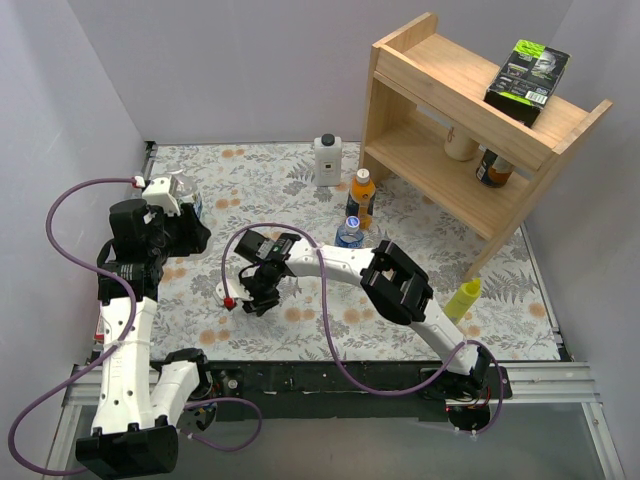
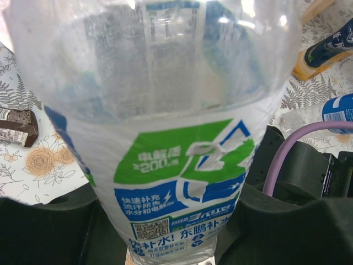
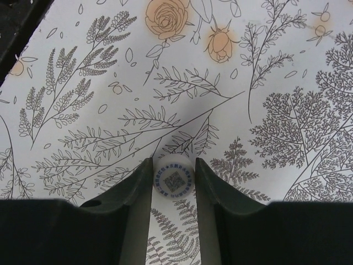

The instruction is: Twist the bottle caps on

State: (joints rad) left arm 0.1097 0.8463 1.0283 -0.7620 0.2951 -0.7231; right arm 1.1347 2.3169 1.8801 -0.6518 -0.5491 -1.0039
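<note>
Though busy with flowers, tablecloth (image 1: 260, 175) under whitish cap (image 3: 174, 180), between lilac walls (image 1: 250, 60)

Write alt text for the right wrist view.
A small whitish bottle cap with a printed code on top sits pinched between the two dark fingers of the right claw. Below lies a tablecloth printed with grey ferns and orange flowers.

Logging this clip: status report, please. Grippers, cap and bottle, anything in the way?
Left gripper shut on clear bottle. Right gripper shut on white cap. Nothing else close around the cap.
</note>
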